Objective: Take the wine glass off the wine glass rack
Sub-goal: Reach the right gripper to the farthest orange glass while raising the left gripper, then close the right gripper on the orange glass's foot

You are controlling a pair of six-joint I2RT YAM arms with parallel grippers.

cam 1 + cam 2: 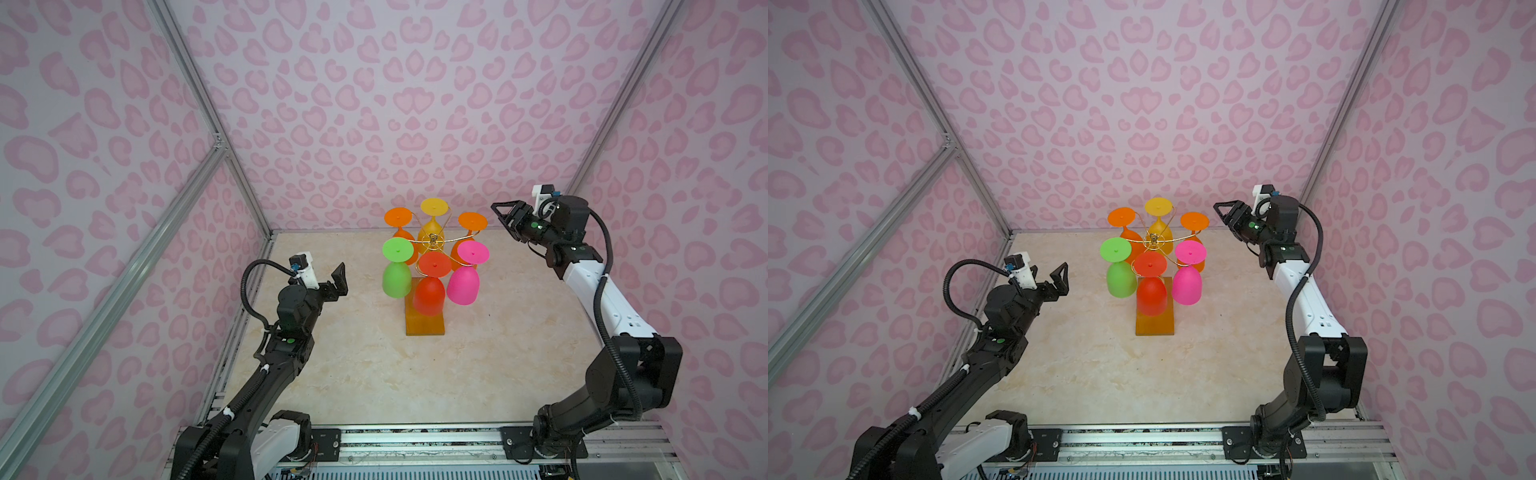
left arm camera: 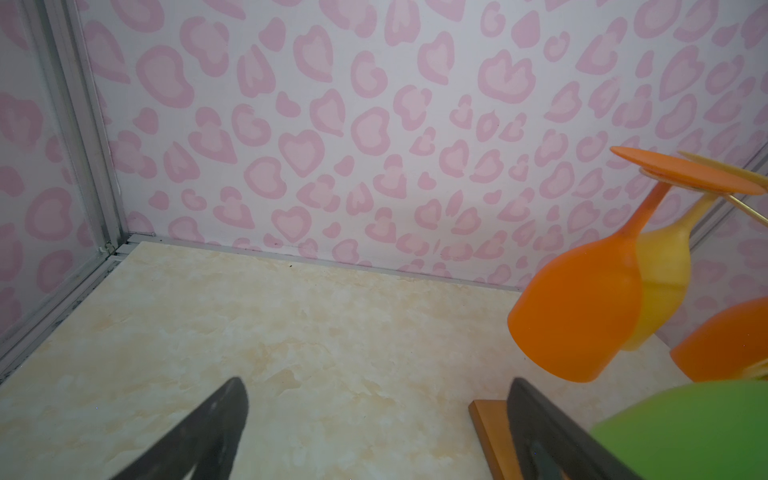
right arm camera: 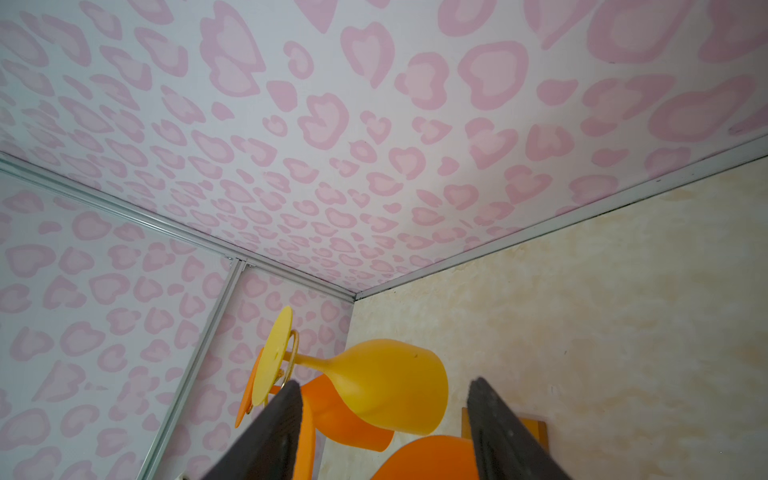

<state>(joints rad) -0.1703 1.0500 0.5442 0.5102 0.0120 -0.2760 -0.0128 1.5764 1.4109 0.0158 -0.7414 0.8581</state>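
Though top-view only — pink glass (image 1: 463,286).

Six glasses (image 1: 463,284) hang inverted on the wine glass rack (image 1: 424,326), between left hand (image 1: 338,282) and right hand (image 1: 500,216).

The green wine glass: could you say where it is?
In both top views the green glass hangs upside down at front left of the rack, beside the red glass.

Pink-spotted walls (image 1: 415,104); seemingly gold rack (image 1: 433,239), amber base (image 1: 424,326)
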